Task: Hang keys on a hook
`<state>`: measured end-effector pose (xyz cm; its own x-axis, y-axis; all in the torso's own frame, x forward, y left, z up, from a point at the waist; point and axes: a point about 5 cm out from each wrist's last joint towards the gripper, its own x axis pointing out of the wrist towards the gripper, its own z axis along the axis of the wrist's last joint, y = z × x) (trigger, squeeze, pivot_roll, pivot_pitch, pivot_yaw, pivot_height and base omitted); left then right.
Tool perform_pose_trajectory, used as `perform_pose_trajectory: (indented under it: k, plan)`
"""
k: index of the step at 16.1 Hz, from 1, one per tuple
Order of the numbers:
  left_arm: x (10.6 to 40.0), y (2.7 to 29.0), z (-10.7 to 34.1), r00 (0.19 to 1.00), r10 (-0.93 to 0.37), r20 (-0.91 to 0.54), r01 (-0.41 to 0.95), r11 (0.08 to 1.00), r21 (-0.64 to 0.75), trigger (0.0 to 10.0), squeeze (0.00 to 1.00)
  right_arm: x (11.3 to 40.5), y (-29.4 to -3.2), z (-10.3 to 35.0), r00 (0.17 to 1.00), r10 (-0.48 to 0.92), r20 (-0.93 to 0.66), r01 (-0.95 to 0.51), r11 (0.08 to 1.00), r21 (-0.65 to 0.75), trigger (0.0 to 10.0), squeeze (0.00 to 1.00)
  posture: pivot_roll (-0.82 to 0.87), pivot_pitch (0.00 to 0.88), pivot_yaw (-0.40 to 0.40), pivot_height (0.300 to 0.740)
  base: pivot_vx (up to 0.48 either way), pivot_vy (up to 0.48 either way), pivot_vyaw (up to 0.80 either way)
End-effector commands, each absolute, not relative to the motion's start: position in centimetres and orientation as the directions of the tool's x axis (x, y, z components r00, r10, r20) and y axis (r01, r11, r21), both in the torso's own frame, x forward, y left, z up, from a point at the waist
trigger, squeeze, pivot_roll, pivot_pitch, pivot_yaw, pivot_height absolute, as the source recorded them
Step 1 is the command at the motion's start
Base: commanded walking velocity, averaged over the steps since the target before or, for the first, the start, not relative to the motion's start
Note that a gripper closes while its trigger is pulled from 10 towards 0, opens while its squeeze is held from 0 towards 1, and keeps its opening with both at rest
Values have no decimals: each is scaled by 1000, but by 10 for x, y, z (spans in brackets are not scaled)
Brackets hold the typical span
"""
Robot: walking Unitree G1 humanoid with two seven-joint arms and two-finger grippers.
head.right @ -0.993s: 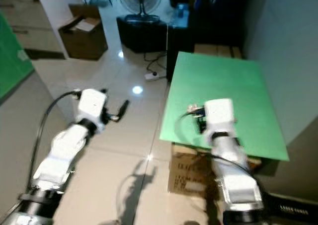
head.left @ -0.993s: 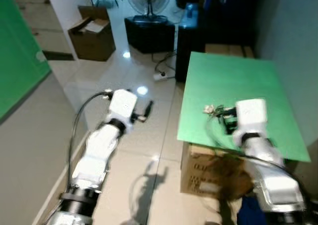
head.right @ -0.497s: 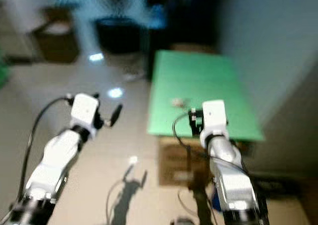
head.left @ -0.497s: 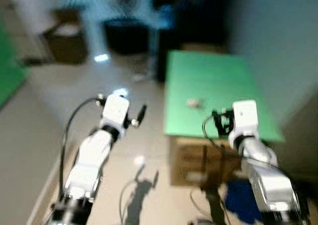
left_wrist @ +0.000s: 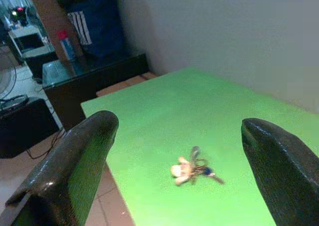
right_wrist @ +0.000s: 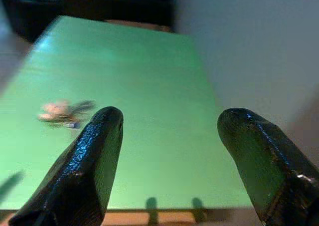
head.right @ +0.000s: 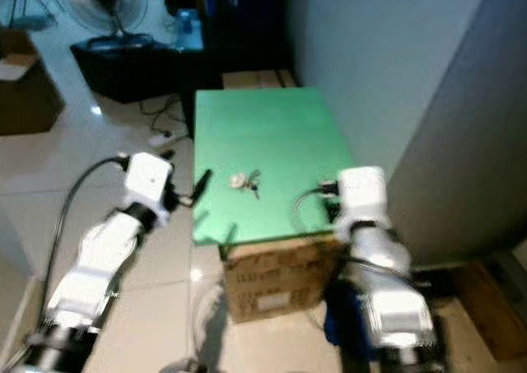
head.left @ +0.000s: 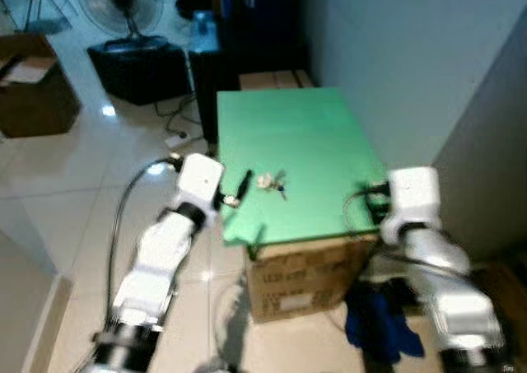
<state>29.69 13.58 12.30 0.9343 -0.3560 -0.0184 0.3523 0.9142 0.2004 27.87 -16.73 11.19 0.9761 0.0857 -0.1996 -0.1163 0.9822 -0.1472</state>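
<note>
**Key bunch on green table, both grippers empty**

Item 1: small bunch of metal keys with a pale tag and a blue piece (head.left: pixel 271 182). It lies flat on the green board, towards the near left part, apart from both grippers. Somewhat blurred; single keys cannot be counted.

Item 2: flat green board serving as table (head.left: pixel 300 134). It rests on a brown cardboard box (head.left: pixel 306 276) with printed markings on its front. The far end of the board meets a dark cabinet.

Item 3: left gripper (head.left: pixel 241 188), black fingers on a white wrist. It sits at the left edge of the table, just beside the keys and pointed at them. Jaws spread wide, holding nothing; the left wrist view frames the keys between the two fingers.

Item 4: right gripper (right_wrist: pixel 177 156). Its white wrist sits at the near right corner of the table, well apart from the keys. Jaws spread wide, nothing between them.

Item 5: surroundings. Pale grey wall (head.left: pixel 395 52) to the right of the table; glossy tiled floor (head.left: pixel 74 184) to the left; black standing fan (head.left: pixel 119 2) at the far left; blue cloth (head.left: pixel 375 328) on the floor beside the cardboard box.
</note>
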Motion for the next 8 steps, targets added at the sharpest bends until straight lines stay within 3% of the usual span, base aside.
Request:
perform_pose_trajectory:
  k: [1,6,8]
  plan:
    - [298,131,127,929,-370,-4,364,910,199,10000,0,281,-176,117,982,68,-179,-98,981,-166,10000,0,-94,0,11,718,334,0,0]
    - [297,132,126,933,-359,-5,353,915,194,10000,0,282,-172,117,974,134,-184,-176,956,-236,10000,0,-89,0,-2,718,332,0,0]
    - [298,133,126,935,-355,-4,349,917,194,10000,0,282,-169,116,963,178,-204,-226,943,-245,10000,0,-89,0,-4,718,332,0,603]
